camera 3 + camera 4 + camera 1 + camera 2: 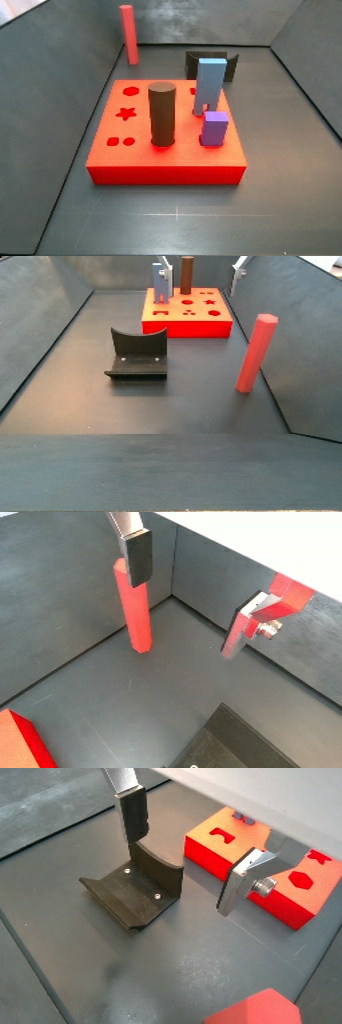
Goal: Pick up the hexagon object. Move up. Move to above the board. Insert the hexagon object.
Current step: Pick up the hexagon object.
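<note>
Hexagon object (257, 352): slender red prism, upright on the dark worktop (160, 406), close beside the side wall, well apart from the board (190, 313). In a side view it stands at 11 o'clock from the board (167, 160), near the back corner (128, 33).

Board carries a dark brown cylinder (162, 114), a light blue block (210, 84) and a small purple block (214, 128), all upright in its top. Star and round cut-outs show open on its face.

Fixture (136, 354) sits on the worktop, on the same side of the board as the rod; a wrist view shows it close below one finger (150, 893).

Gripper (201, 584): fingers spread wide, nothing between them. One finger (135, 554) overlaps the rod's top (135, 607) in a wrist view; contact cannot be told. Only the fingertips show at the top edge of a side view.
</note>
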